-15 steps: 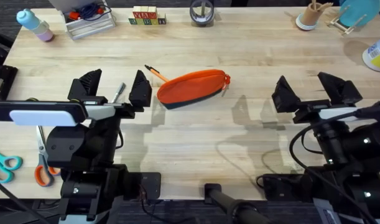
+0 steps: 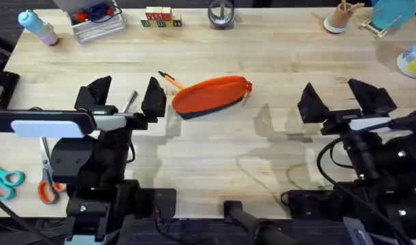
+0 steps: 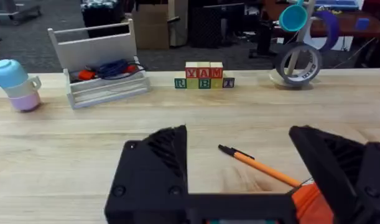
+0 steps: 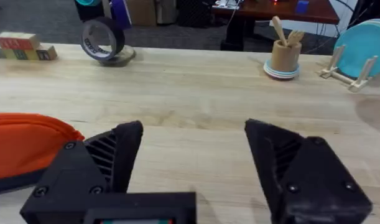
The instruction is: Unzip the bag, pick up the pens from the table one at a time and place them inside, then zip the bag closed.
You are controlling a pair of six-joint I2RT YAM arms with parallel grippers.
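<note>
An orange bag lies near the middle of the overhead frame on the pale wooden table, its dark underside showing along the lower edge and its zipper closed along the top, with the pull at the right end. An orange pen with a dark tip lies slanted just off the bag's upper left end, its lower part meeting the fabric; the left wrist view shows the same pen running toward the bag's orange corner. A silver-grey pen sits between the two black fingers of the left gripper, which is spread wide and holds nothing (whether the fingers hang above the pen or reach the wood cannot be told). The right gripper hovers at the right of the overhead frame, well apart from the bag, its fingers likewise spread and empty; from its wrist camera the bag appears at the left edge beside one finger. Two pairs of scissors, teal-handled and orange-handled, lie at the lower left of the overhead frame. Along the far edge stand a pastel bottle, a white rack, a row of lettered blocks, a roll of tape and a cup of wooden sticks.
</note>
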